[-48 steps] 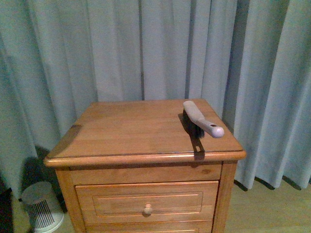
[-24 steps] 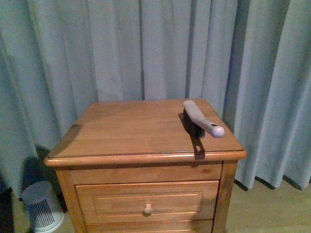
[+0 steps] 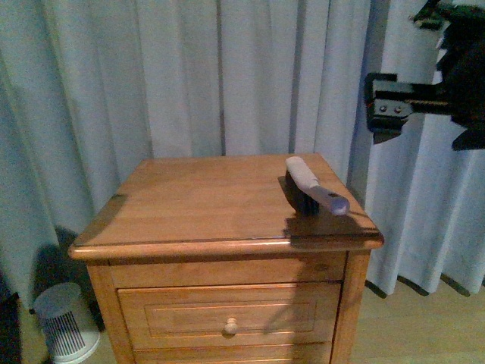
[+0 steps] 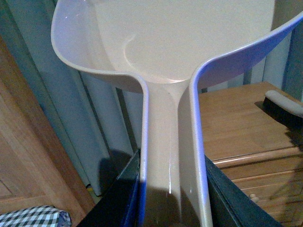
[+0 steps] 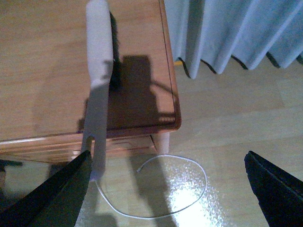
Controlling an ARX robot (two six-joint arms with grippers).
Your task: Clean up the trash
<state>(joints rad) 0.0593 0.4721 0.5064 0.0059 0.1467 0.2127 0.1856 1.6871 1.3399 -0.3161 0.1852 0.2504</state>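
The left pincer (image 4: 173,194) is clamped on the handle of the dustpan (image 4: 180,38), which fills the left wrist view. In the front view the wooden tabletop (image 3: 197,205) sits at centre and carries the brush (image 3: 312,186) at its right. No trash shows on it, nor in any other view. At upper right the right pincer (image 3: 385,106) hangs empty, jaws spread wide. The brush looks light and stiff, with a smooth handle. I would grasp that handle mid-length, clear of the bristles.
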